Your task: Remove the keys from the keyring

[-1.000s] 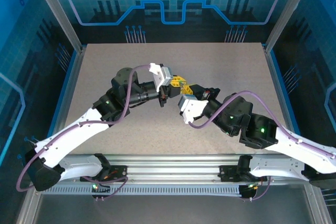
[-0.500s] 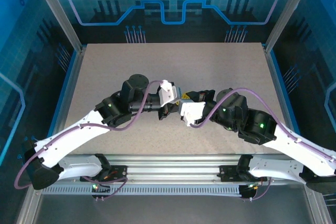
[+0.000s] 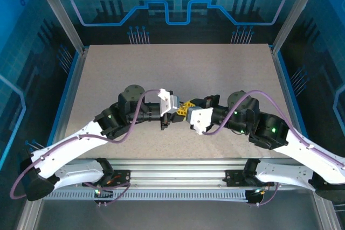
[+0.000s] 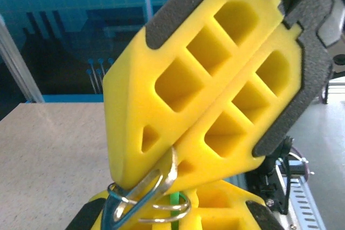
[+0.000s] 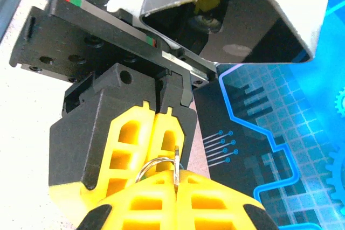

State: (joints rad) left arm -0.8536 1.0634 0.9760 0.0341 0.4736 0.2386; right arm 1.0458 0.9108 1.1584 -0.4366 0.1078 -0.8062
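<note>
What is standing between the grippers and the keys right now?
Nothing visible. The left gripper is shut on the green key, and the right gripper is shut on the keyring right beside it.

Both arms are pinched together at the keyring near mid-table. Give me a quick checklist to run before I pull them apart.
1. Left gripper shut: ok, its fingers are pressed together.
2. Right gripper shut: ok, its fingers are pressed together.
3. Keyring caught where the two grippers' tips meet: ok.
4. Green key off the keyring: not ok, it sits right at the ring.
5. Which gripper grips the key and which grips the ring: left grips the green key, right grips the ring.
</note>
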